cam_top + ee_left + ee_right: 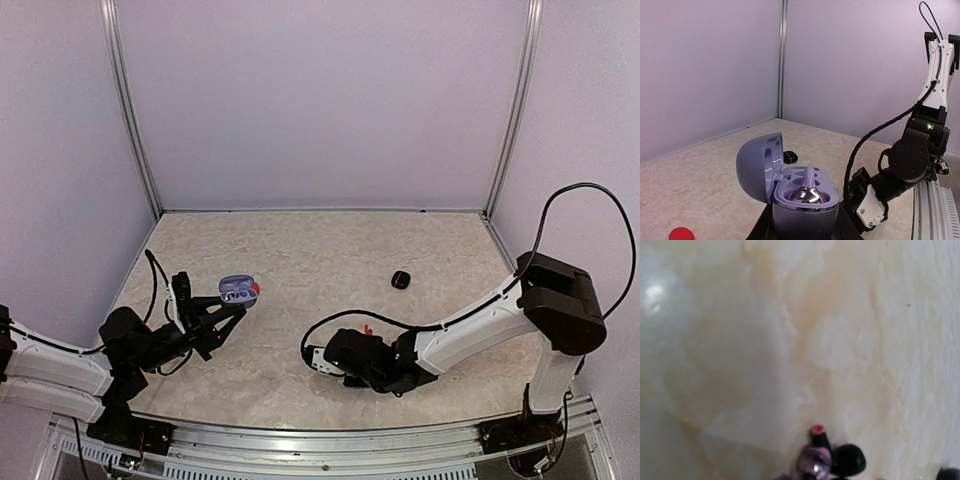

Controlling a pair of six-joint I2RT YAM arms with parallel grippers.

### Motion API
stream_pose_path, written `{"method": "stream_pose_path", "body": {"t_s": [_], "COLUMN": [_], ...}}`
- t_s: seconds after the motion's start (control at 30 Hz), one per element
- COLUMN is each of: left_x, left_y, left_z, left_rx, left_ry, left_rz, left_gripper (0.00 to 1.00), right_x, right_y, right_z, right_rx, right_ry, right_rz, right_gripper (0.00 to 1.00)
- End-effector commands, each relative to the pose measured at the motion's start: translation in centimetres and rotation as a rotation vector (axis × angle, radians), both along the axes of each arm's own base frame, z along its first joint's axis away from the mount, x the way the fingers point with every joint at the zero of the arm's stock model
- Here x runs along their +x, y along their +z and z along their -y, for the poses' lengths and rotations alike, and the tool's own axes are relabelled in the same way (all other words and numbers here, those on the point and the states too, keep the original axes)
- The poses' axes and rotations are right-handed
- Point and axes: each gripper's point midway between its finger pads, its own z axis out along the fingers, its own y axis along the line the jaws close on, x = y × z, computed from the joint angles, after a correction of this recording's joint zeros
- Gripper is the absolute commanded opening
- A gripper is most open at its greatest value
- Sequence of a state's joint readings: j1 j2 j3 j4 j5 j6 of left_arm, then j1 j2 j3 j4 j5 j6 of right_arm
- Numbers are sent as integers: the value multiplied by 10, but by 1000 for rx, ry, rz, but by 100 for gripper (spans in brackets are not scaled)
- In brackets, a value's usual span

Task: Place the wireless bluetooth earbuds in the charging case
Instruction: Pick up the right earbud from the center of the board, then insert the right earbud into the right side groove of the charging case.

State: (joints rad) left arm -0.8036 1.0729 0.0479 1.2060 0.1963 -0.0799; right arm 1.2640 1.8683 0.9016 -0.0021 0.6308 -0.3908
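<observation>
My left gripper (232, 312) is shut on the base of an open lavender charging case (238, 290) and holds it above the table. In the left wrist view the case (805, 210) has its lid up, with one silvery earbud (808, 192) seated in a well. My right gripper (312, 358) is low over the table at the front centre, its fingers hidden. At the bottom edge of the right wrist view lie a silvery earbud (813, 465), a black earbud (848, 460) and a dark stem with a red tip (817, 434), close together. I cannot tell whether any is held.
A small black case (401, 279) lies on the marble table right of centre, also in the left wrist view (790, 157). A red rounded object (255, 289) sits beside the lavender case (681, 234). The right arm (912, 160) and its cable lie to the right.
</observation>
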Motion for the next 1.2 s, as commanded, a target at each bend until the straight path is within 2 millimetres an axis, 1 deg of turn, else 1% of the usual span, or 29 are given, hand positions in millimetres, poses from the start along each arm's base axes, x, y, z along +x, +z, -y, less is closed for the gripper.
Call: {"method": "stream_pose_path", "body": {"t_s": [0.0,0.07,0.33,0.47,0.5,0.57,0.67,0.87,1.03,1.17], "left_x": [1,1,0,0,-1,-4,-8,-17,-26,-34], "left_y": [12,13,11,9,8,5,4,2,3,5], "left_z": [-3,-3,-4,-3,-2,2,6,18,30,39], "left_rx": [-32,-34,-31,-21,-15,5,20,55,64,64], "left_ry": [13,13,16,8,0,-22,-56,-144,-232,-292], "left_rz": [39,39,40,41,42,43,49,55,55,52], "left_gripper": [0,0,0,0,0,0,0,0,0,0], "right_x": [-1,-1,-3,-9,-12,-18,-27,-56,-77,-93], "right_y": [12,20,39,61,68,91,132,216,259,284], "right_z": [1,-1,-5,-14,-17,-22,-29,-43,-52,-61], "right_rx": [75,114,222,313,343,409,500,644,711,771], "right_ry": [-6,0,16,50,66,96,157,328,438,521], "right_rz": [-51,-64,-135,-203,-233,-284,-345,-457,-540,-608], "right_gripper": [0,0,0,0,0,0,0,0,0,0]}}
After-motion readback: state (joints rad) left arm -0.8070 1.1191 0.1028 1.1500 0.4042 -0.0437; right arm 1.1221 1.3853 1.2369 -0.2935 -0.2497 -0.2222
